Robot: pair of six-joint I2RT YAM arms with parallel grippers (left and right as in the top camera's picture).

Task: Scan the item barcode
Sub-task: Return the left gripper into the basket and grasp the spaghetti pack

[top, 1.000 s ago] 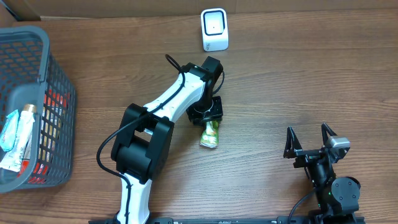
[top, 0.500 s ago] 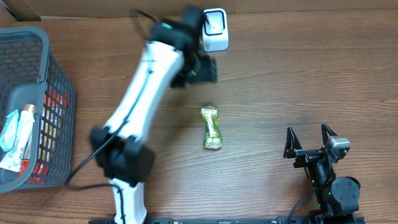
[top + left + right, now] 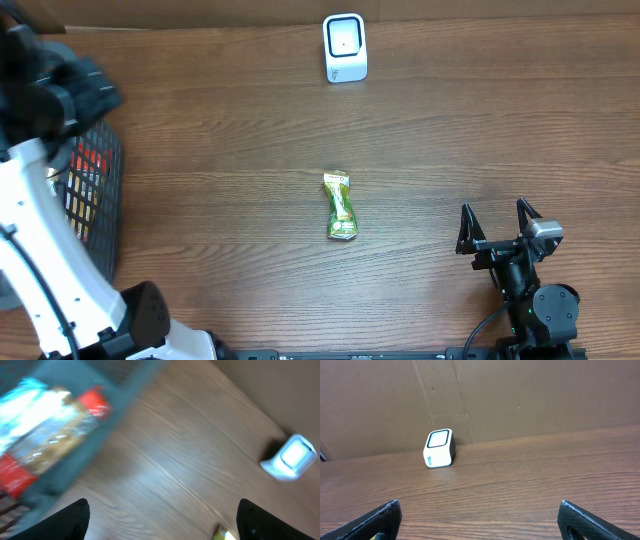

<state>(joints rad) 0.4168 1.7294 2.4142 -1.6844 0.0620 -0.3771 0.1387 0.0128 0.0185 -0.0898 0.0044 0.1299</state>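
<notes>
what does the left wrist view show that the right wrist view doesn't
Only the left wrist view: the grey basket with packaged goods inside, all blurred. Only the right wrist view: the vertical creases in the cardboard wall behind the scanner. Both: the scanner standing on the wooden table, and that camera's own fingertips in the bottom corners. The left gripper and right gripper are each open with nothing between the fingers.

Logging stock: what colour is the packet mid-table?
The packet is green and yellow, clearest in the overhead view.
</notes>
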